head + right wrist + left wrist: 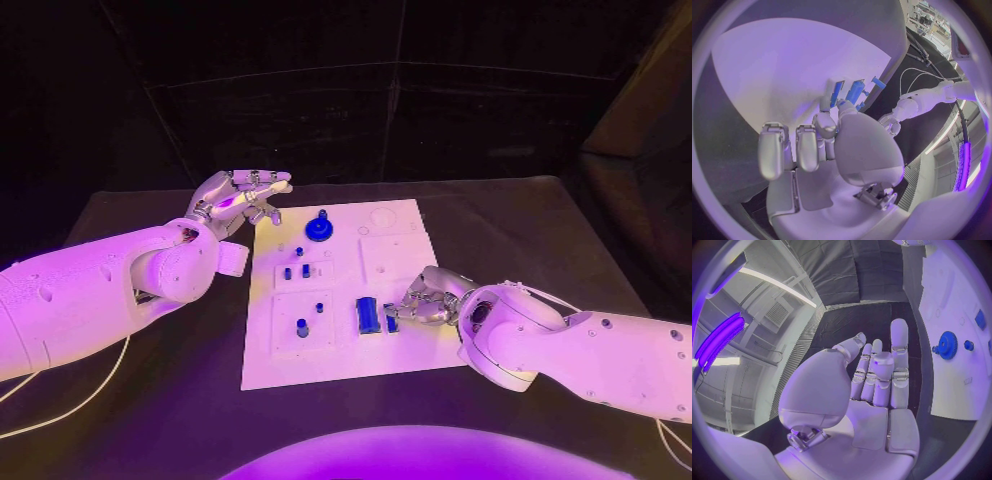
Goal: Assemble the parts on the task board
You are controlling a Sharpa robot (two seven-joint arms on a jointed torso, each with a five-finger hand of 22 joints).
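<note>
A: How far along does the job look?

B: Partway, by the look of it. On the board (339, 330) a blue gear (319, 229) sits near the far edge, seemingly on its post. Two small blue pegs (296, 272) stand in the middle block, and two more pegs stand in the near-left block. Those seem placed, though the head view is too small to say whether they are fully seated.

A: And what is left?

B: The two long blue bars (375, 315) near the board's right side. They stand side by side, and the right hand (420, 300) is at them, so that step appears to be in progress. Some recesses at the far right of the board look unfilled.

A: What is the right hand doing exactly?

B: Its thumb and one finger reach the bars; the wrist view shows the fingertips (825, 106) at the ends of the bars (847, 93), while the other fingers hang curled back, off the parts. Whether it pinches a bar or only presses on it, the pictures do not settle.

A: And the left hand?

B: The left hand (238, 200) hovers off the board's far-left corner, well apart from the gear. Its fingers (899, 347) are stretched out, nearly straight, with nothing between them. It holds nothing and touches nothing.
</note>
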